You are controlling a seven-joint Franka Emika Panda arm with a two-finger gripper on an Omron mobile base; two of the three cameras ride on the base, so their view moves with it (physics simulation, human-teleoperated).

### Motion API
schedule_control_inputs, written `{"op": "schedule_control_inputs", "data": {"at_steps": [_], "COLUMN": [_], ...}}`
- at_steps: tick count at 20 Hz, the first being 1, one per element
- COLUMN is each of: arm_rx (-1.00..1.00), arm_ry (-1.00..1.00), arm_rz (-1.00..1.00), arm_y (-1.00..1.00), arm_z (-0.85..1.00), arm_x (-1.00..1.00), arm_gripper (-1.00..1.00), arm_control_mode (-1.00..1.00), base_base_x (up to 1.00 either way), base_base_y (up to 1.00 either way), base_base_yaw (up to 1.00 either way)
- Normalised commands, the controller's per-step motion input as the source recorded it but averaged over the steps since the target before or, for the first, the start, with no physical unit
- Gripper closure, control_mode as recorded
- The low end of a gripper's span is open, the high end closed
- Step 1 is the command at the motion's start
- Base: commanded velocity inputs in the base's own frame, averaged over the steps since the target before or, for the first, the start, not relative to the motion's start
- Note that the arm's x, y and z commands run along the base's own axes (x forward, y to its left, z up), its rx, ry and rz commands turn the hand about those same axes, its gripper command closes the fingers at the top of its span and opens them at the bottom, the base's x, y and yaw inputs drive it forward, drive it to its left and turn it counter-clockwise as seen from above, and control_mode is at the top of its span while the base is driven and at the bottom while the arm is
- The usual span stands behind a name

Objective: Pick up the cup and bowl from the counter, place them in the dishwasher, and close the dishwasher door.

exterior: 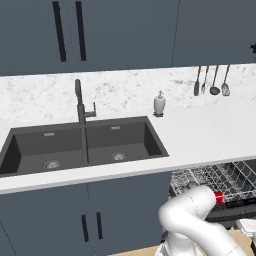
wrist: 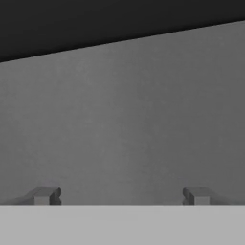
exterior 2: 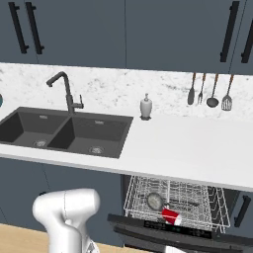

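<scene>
**Right base view: cup and bowl lying in the pulled-out rack, door partly raised**

Right base view is showing the silver-grey wire rack of the dishwasher standing pulled out below the long white speckled counter. A small red cup is lying on its side near the rack's front edge, and a round grey metallic bowl is resting tilted just beside it, up and to the left. The flat dark charcoal dishwasher door is sitting below the rack's front, not yet shut.

Left base view is showing the same rack under the counter edge, with the red cup peeking out beside the white arm's elbow.

Hand view is showing the hand facing a plain grey surface at close range, its two dark fingertips standing wide apart with nothing between them.

On the counter, a white soap dispenser is standing near the backsplash, right of the dark grey double sink.
</scene>
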Motion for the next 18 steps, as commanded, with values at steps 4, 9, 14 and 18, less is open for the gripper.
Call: {"op": "schedule_control_inputs", "data": {"at_steps": [4,9,14,18], "arm_rx": [0.0,0.0,0.0,0.0], "arm_ry": [-0.16,-0.18,-0.17,-0.12], "arm_rz": [0.1,0.12,0.11,0.07], "arm_y": [-0.19,-0.09,-0.08,-0.13], "arm_z": [-0.04,-0.14,-0.22,-0.22], "arm_x": [1.0,1.0,1.0,1.0], "arm_gripper": [-1.0,-1.0,-1.0,-1.0], "arm_control_mode": [-1.0,-1.0,-1.0,-1.0], "base_base_x": [0.0,0.0,0.0,0.0], "base_base_y": [0.0,0.0,0.0,0.0], "base_base_yaw": [0.0,0.0,0.0,0.0]}}
